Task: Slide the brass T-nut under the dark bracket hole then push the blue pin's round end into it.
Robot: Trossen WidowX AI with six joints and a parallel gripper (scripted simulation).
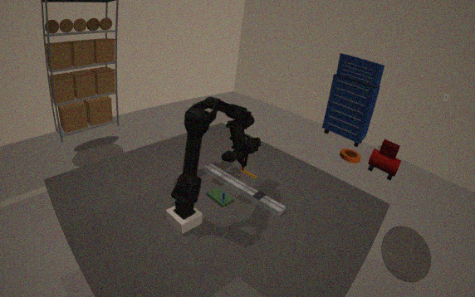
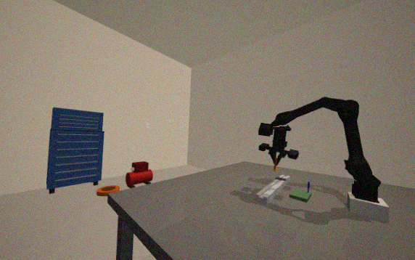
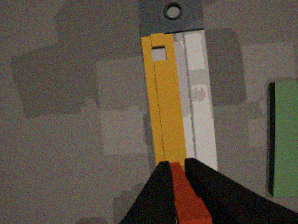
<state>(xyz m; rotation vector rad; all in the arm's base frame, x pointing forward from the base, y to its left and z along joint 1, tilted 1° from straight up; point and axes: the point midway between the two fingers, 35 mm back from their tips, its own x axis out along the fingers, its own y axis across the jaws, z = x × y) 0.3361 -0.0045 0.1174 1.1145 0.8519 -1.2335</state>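
Your gripper (image 1: 243, 166) (image 2: 276, 168) (image 3: 176, 168) points down in the air, and its two matte black fingers are closed on the orange handle (image 3: 190, 197), which looks more red, smooth and flat-sided. From the fingertips goes out the brass T-nut (image 1: 250, 173) (image 2: 276, 168) (image 3: 167, 105), a long yellow bar with straight edges, a thin line along its length and a small square opening near its far end. You have it above the aluminum rail (image 1: 232, 180) (image 2: 268, 192) (image 3: 204, 127), not in the slot; in the wrist view it covers one side of the rail.

The rail lies below the fingers, pale and straight, with a groove along it. The dark bracket (image 1: 259, 194) (image 2: 281, 178) (image 3: 150, 19) sits across the rail, ahead of your fingertips in the wrist view, beyond the far end of the nut. It is a flat plate of blue-grey colour, and its hole is round with a dark rim.

The green tray (image 1: 217, 195) (image 2: 300, 196) (image 3: 287, 140) is lower than the fingers and to the side of the rail where the white arm base (image 1: 192, 225) (image 2: 366, 210) stands. It is a shallow block with square corners. The slim blue pin (image 1: 223, 197) (image 2: 308, 187) stands upright at the tray, apart from your fingers.
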